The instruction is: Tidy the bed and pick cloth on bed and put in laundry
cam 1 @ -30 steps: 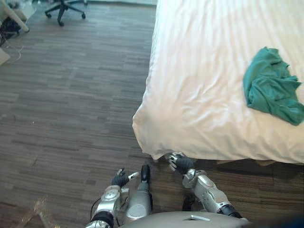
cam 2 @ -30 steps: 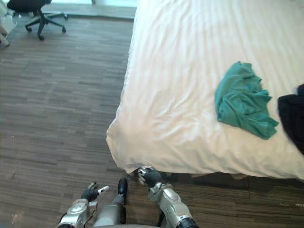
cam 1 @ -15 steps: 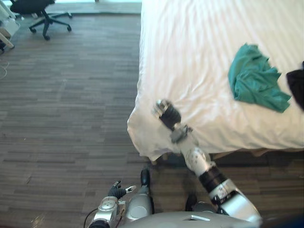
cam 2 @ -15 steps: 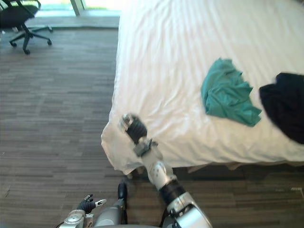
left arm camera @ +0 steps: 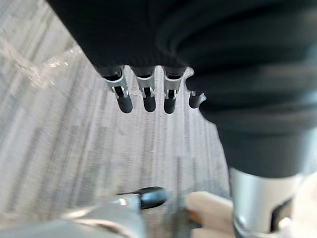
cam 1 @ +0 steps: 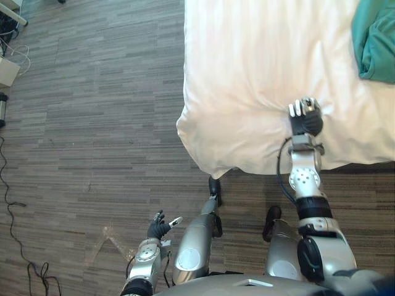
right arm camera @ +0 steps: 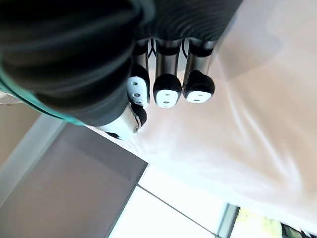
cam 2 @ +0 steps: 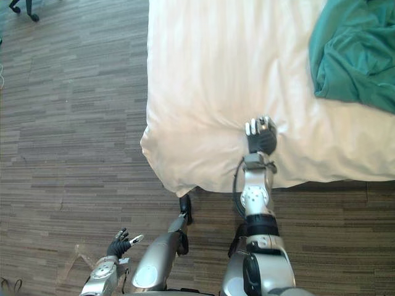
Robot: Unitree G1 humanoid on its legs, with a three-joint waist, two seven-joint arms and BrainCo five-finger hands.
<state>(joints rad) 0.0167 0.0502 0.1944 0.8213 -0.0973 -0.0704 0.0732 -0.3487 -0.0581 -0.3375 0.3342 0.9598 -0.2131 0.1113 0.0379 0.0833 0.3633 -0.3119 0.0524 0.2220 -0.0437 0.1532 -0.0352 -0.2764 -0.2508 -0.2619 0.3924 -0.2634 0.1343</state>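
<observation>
Since half a second ago the right hand [cam 1: 305, 117] has swung from the bed's corner along its near edge, towards the crumpled teal-green cloth [cam 2: 355, 52]; the view has shifted too. The hand hovers over the white striped duvet of the bed [cam 1: 259, 61], its fingers [right arm camera: 167, 91] curled in with nothing between them, probably because it is still short of its target. The cloth lies on the bed, well apart from the hand and further up to the right. The left hand [cam 1: 157, 227] hangs idle low over the dark wood-plank floor [cam 1: 92, 123], its fingers [left arm camera: 147, 96] straight and relaxed. The reach to the cloth looks unfinished.
</observation>
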